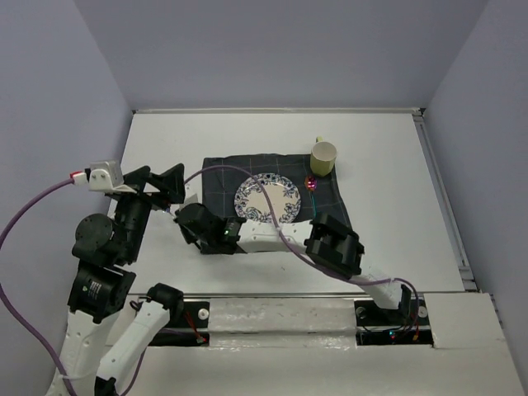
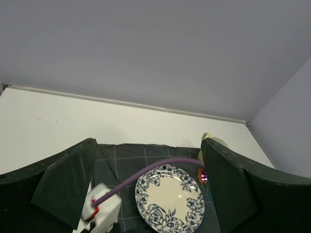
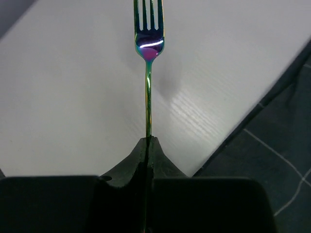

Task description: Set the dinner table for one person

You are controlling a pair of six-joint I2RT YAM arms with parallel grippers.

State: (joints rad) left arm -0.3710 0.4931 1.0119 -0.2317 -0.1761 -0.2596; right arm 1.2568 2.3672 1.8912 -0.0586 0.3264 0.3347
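The white dinner table carries a dark navy grid cloth. On the cloth lie a blue-flowered plate, a pale yellow mug and an iridescent utensil just right of the plate. My right gripper is shut on the handle of an iridescent fork. It holds the fork above bare table just left of the cloth's edge. In the top view the right gripper is partly under the left one, and the fork is partly hidden. My left gripper is open and empty, raised to the left of the cloth.
Lavender walls bound the table on three sides. The right arm stretches across the near edge of the cloth, and its purple cable arcs over the plate. The mug shows behind my left gripper's right finger.
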